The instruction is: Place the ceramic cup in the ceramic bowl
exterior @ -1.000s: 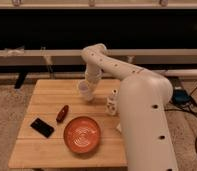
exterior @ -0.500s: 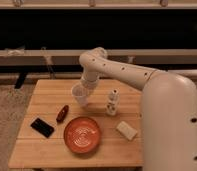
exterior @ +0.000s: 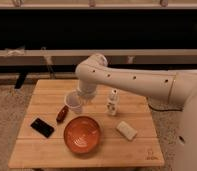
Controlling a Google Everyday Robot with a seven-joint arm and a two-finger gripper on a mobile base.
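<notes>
The white ceramic cup (exterior: pixel 73 102) is held tilted above the wooden table (exterior: pixel 47 150), a little behind and left of the orange-red ceramic bowl (exterior: pixel 82 135). The bowl sits at the table's front middle with a pale swirl inside. My gripper (exterior: pixel 82 96) is at the end of the white arm reaching in from the right, right against the cup's rim. The arm's wrist hides most of the gripper.
A small patterned white bottle (exterior: pixel 112 103) stands right of the cup. A flat white block (exterior: pixel 126 130) lies right of the bowl. A dark red object (exterior: pixel 61 114) and a black phone-like slab (exterior: pixel 42 127) lie left of the bowl.
The arm has carried the cup forward and to the left, higher and closer to the bowl. The other objects have not moved.
</notes>
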